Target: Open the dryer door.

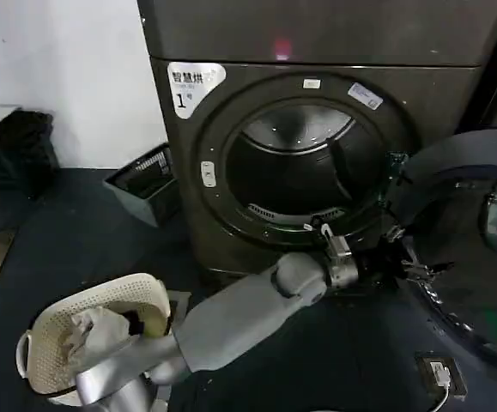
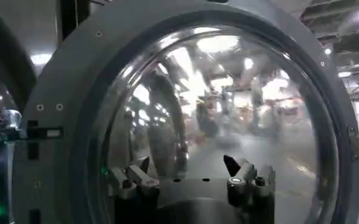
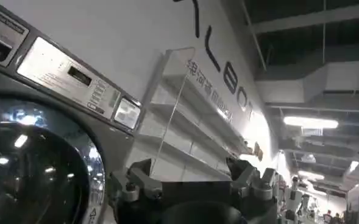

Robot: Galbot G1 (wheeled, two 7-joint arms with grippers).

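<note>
Dark floor (image 1: 76, 232) lay before the dryer, drum exposed. From the head: dryer door (image 1: 471, 249) swung out to the right, left pincer (image 1: 400, 262) at its inner edge. From the left wrist: pincer spread wide, gripping nothing, facing the inner glass. From the right wrist: right pincer (image 3: 194, 182) spread, idle. Best pushed steadily outward along the hinge arc.

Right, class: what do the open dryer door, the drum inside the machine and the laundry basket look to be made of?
Dryer door: inner frame looks like dull grey plastic or painted metal; the bulging window looks like glass, judging by its sharp reflections.
Drum: probably bare metal, pale and gleaming.
Laundry basket: likely cream plastic, with a moulded lattice of holes.
The left gripper is at the door.
</note>
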